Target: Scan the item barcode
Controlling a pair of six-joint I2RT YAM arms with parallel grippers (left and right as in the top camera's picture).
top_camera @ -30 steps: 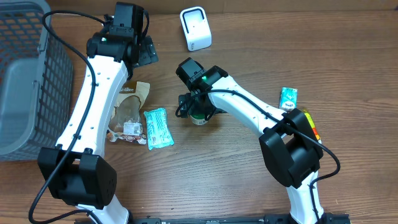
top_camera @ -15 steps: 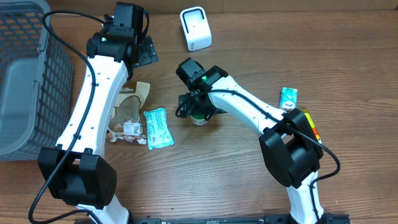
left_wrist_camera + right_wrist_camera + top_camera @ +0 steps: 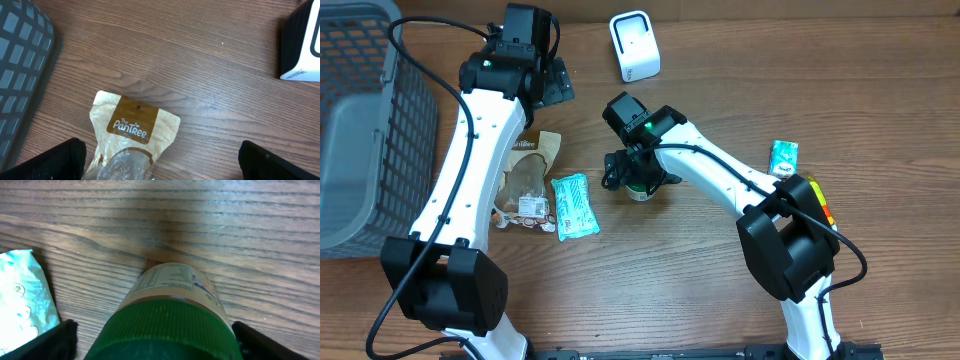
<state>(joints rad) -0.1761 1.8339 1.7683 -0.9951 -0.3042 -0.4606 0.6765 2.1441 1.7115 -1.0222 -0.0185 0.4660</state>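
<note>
A jar with a green ribbed lid (image 3: pixel 172 317) and a pale label stands upright on the wooden table. My right gripper (image 3: pixel 160 350) is low over it, open, with one dark finger on each side of the lid and a thin gap still showing on the left. From overhead the jar (image 3: pixel 641 190) peeks out under the right gripper (image 3: pixel 637 178). The white scanner (image 3: pixel 635 45) stands at the back of the table. My left gripper (image 3: pixel 160 170) hangs open above a brown Pantree pouch (image 3: pixel 132 132), holding nothing; overhead it is at the back left (image 3: pixel 552 85).
A grey mesh basket (image 3: pixel 360 120) fills the left side. A teal packet (image 3: pixel 573 205) lies beside the pouch (image 3: pixel 525 175), left of the jar. A small green packet (image 3: pixel 783 157) and a yellow-red item (image 3: pixel 819 203) lie on the right, near the right arm's elbow.
The right gripper's fingers have drawn in slightly toward the jar's lid. The left arm has not moved.
</note>
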